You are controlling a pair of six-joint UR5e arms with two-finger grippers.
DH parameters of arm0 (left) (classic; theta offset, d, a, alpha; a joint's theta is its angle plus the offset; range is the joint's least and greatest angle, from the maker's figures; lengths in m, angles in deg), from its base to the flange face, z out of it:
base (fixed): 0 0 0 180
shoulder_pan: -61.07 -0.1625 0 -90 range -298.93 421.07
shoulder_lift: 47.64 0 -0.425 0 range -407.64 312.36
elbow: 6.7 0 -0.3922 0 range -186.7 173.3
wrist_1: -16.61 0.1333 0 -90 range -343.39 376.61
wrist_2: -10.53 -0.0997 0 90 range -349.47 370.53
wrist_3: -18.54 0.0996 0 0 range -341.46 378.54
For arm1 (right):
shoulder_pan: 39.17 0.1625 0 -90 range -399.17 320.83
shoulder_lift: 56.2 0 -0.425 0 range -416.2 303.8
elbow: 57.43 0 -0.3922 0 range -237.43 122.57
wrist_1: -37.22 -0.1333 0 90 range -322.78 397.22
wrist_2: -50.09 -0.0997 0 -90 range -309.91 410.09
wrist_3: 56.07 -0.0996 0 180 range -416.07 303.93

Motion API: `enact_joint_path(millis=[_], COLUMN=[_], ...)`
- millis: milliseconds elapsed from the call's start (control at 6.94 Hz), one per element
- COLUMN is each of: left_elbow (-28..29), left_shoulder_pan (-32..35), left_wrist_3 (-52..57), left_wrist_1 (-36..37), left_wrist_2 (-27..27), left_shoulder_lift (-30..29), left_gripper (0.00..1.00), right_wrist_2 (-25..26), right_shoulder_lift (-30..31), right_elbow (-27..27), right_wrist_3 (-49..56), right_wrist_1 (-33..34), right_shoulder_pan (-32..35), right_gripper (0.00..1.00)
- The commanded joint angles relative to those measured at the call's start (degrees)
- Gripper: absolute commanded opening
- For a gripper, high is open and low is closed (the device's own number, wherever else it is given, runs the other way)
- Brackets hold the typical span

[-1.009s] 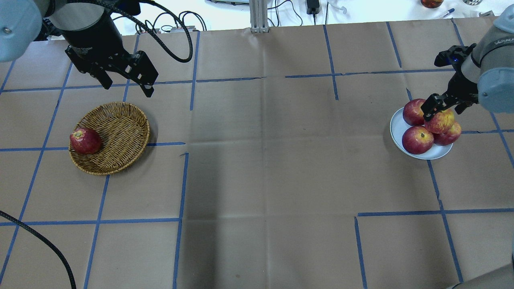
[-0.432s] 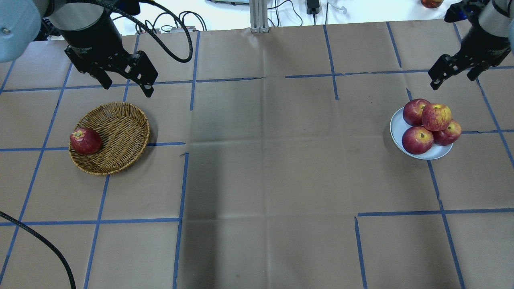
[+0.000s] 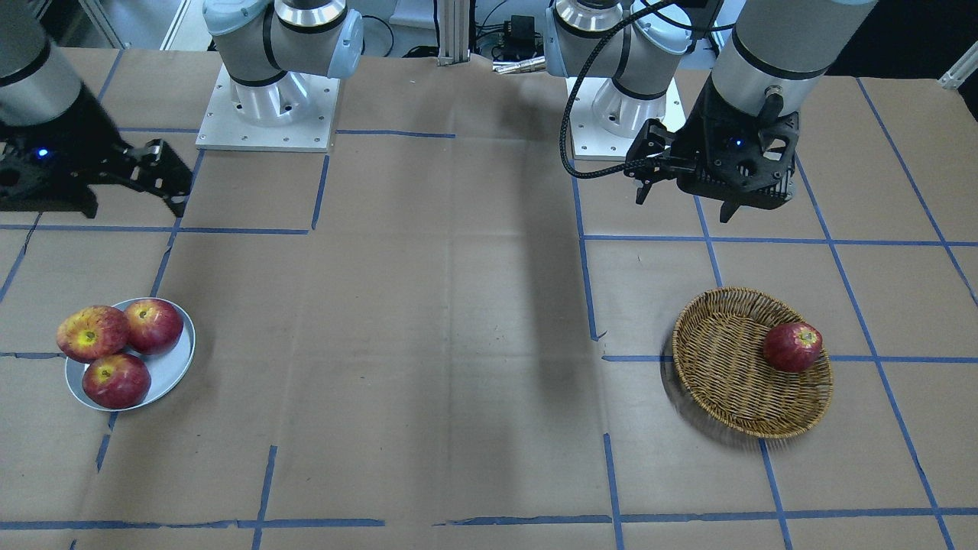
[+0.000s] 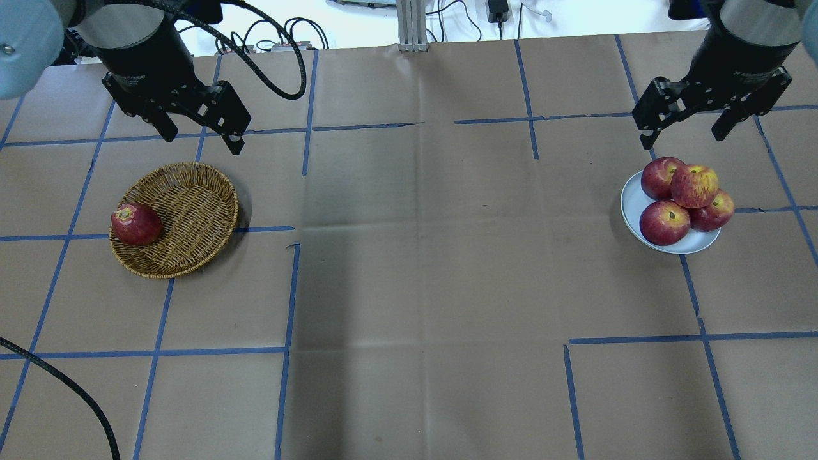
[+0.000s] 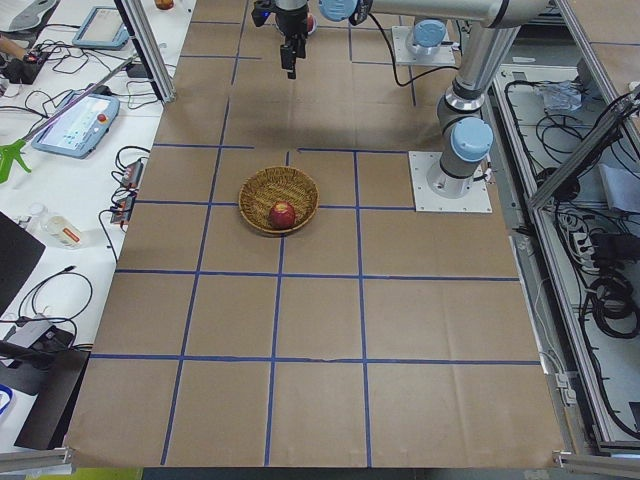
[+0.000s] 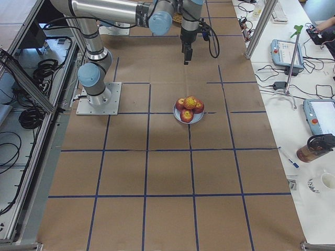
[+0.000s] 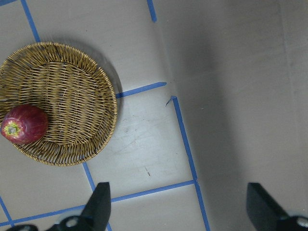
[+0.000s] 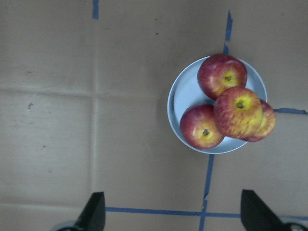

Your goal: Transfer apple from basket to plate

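Observation:
The streaky red-yellow apple (image 4: 694, 185) lies on top of three darker apples on the pale plate (image 4: 632, 206); it also shows in the right wrist view (image 8: 239, 112) and the front view (image 3: 92, 332). My right gripper (image 4: 682, 131) hangs open and empty above and behind the plate, touching nothing. The wicker basket (image 4: 192, 211) sits at the left and holds one dark red apple (image 4: 135, 223) at its left rim. My left gripper (image 4: 204, 142) is open and empty, above the table just behind the basket.
The table is brown paper with a grid of blue tape lines. A black cable (image 4: 281, 76) loops from the left arm behind the basket. Another cable (image 4: 77, 390) crosses the front left corner. The plate's apples overhang its right rim.
My right gripper has let go of the streaky apple on top of the pile and pulled up and back from the plate. The left arm has not moved.

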Motion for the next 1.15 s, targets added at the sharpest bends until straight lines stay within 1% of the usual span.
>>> enact_joint_path(millis=[0, 432, 577, 1009], left_elbow=[0.0, 0.0, 0.0, 0.0], left_shoulder_pan=[0.0, 0.0, 0.0, 0.0], left_wrist_3=[0.0, 0.0, 0.0, 0.0], left_wrist_1=[0.0, 0.0, 0.0, 0.1], left_wrist_2=[0.0, 0.0, 0.0, 0.0], left_shoulder_lift=[0.0, 0.2, 0.2, 0.3], left_gripper=[0.99, 0.99, 0.99, 0.99], right_wrist_2=[0.1, -0.8, -3.1, -2.4], right_shoulder_lift=[3.4, 3.0, 3.0, 3.0], right_elbow=[-1.2, -1.3, -1.3, -1.3], right_wrist_3=[-10.6, -10.3, -10.6, -10.4], right_wrist_1=[-1.6, -1.6, -1.8, -1.6], right_shoulder_pan=[9.1, 9.2, 9.2, 9.1], right_gripper=[1.00, 1.00, 1.00, 1.00])
